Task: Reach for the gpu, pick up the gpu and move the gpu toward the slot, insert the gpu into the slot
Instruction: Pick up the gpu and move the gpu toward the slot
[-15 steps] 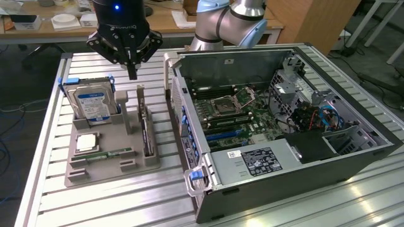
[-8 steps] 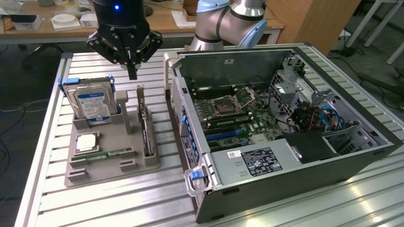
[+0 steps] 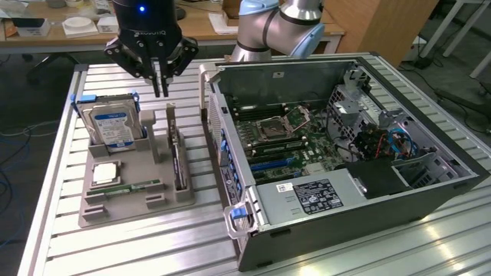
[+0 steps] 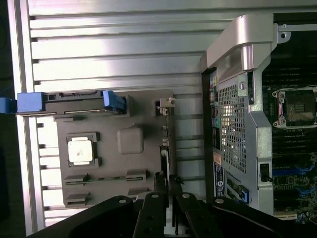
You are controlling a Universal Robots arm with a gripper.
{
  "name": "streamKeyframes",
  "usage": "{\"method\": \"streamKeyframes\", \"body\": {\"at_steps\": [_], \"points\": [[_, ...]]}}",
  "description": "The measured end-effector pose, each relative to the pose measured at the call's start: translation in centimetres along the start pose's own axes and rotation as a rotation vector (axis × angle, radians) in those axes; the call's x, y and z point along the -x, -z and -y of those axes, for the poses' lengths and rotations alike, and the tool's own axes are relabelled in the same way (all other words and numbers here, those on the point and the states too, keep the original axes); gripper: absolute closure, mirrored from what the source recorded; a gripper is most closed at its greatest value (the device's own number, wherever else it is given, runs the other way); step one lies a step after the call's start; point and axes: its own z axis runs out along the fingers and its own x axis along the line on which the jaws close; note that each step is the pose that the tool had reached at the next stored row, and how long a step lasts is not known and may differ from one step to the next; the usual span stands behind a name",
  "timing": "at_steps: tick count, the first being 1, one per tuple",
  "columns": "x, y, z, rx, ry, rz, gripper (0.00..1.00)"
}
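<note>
The gpu is a thin dark card standing on its long edge in the grey holder tray, on the side nearest the computer. In the wrist view the gpu shows edge-on, with its pale metal end far from the fingers. My gripper hangs above the computer side of the tray, apart from the card. Its fingers stand a narrow gap apart with nothing between them. Seen from the wrist, the gripper lines up over the card's near end. Blue slots lie on the motherboard inside the open case.
A silver hard drive with blue clips stands at the tray's far end. A processor chip and a green memory stick lie in the tray. The open computer case fills the exterior view's right. The slatted table ends near the tray.
</note>
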Motion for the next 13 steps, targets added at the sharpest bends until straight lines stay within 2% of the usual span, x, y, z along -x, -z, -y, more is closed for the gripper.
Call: {"method": "streamKeyframes", "body": {"at_steps": [1, 4, 6, 7, 9, 11, 12, 13], "points": [[0.00, 0.00, 0.00, 0.0000, 0.000, 0.0000, 0.77], [0.00, 0.00, 0.00, 0.0000, 0.000, 0.0000, 0.71], [0.00, 0.00, 0.00, 0.0000, 0.000, 0.0000, 0.59], [0.00, 0.00, 0.00, 0.0000, 0.000, 0.0000, 0.59], [0.00, 0.00, 0.00, 0.0000, 0.000, 0.0000, 0.47], [0.00, 0.00, 0.00, 0.0000, 0.000, -0.0001, 0.47], [0.00, 0.00, 0.00, 0.0000, 0.000, -0.0001, 0.41], [0.00, 0.00, 0.01, 0.0000, 0.001, 0.0000, 0.41]]}}
